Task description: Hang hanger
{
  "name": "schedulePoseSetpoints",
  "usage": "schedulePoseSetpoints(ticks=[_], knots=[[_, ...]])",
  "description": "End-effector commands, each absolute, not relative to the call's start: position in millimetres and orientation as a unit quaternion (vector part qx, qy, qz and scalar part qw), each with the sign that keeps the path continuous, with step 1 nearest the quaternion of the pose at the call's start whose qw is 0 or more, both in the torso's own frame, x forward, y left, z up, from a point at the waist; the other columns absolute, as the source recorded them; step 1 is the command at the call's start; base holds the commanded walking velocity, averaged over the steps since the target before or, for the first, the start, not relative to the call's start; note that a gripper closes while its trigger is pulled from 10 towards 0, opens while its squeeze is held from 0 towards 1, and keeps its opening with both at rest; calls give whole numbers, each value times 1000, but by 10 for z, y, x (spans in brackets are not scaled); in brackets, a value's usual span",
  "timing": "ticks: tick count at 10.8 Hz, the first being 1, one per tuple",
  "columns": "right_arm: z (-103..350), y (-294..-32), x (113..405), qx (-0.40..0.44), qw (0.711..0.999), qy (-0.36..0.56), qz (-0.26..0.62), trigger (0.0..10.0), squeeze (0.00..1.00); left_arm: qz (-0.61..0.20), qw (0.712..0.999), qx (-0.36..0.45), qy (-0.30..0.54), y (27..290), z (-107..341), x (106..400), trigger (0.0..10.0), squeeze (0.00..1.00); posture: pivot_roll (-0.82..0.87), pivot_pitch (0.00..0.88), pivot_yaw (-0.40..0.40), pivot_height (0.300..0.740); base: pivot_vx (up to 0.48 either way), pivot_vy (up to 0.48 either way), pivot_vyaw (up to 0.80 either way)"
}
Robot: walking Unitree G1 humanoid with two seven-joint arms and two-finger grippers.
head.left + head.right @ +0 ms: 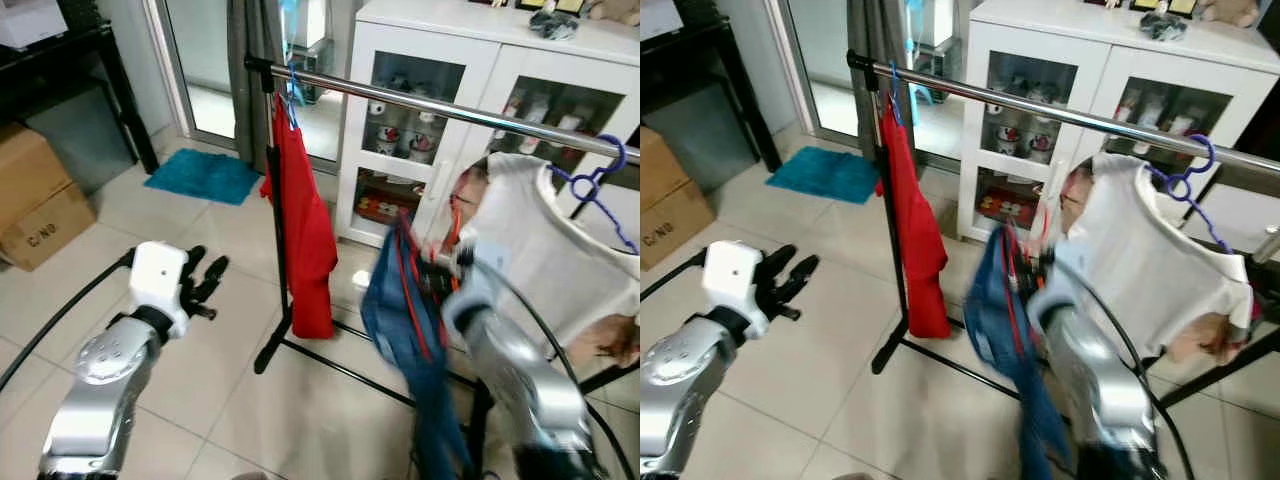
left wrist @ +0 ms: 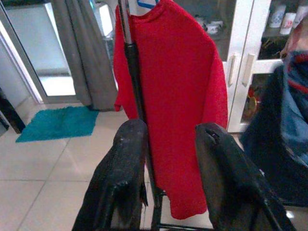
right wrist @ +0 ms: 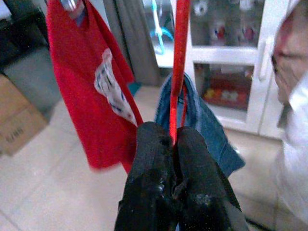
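1. The right gripper (image 3: 174, 144) is pinched tight on a thin red hanger (image 3: 179, 67). The hanger rod goes straight up from between the two black fingers, toward 12 o'clock in the right wrist view.
2. A soft blue denim cloth (image 1: 405, 330) hangs on that hanger. It droops below the shiny metal rail (image 1: 440, 108), near the middle of the left eye view (this part is blurry).
3. The rail is a smooth round silver bar on a black stand (image 1: 275, 250).
4. A red shirt (image 1: 305, 235) hangs at the rail's left end, at about 10 o'clock from the denim.
5. A white shirt (image 1: 545, 250) hangs on a purple hanger (image 1: 600, 185) at about 2 o'clock from the denim.
6. The left gripper (image 1: 205, 280) is at 9 o'clock from the stand. Its fingers are spread apart and hold nothing.
7. Behind the rail stands a white cabinet (image 1: 400, 40) with glass doors.
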State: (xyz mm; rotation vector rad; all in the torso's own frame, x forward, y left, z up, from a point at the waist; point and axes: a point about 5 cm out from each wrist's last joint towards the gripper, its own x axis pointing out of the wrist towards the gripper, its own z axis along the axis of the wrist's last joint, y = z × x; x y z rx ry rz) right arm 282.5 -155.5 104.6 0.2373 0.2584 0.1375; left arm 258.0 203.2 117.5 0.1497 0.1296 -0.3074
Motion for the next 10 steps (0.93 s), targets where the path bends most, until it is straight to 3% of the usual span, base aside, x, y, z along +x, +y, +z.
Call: schedulePoseSetpoints(ticks=[1, 6, 9, 10], knots=[[1142, -1544, 2897, 130, 985, 98, 56, 10000, 0, -163, 981, 89, 60, 1982, 1213, 2610, 10000, 0, 18, 0, 9, 740, 292, 0, 0], [1319, -1393, 3029, 122, 990, 42, 53, 10000, 0, -180, 979, 84, 52, 1905, 1291, 2644, 10000, 0, 23, 0, 25, 740, 323, 0, 0], [1444, -1367, 3027, 106, 992, 16, 62, 10000, 0, -189, 977, 85, 53, 1889, 1297, 2657, 10000, 0, 17, 0, 34, 740, 354, 0, -679], [1476, -1349, 3023, 102, 993, 6, 66, 10000, 0, -193, 976, 83, 53, 1879, 1298, 2658, 10000, 0, 17, 0, 34, 740, 349, 0, 0]])
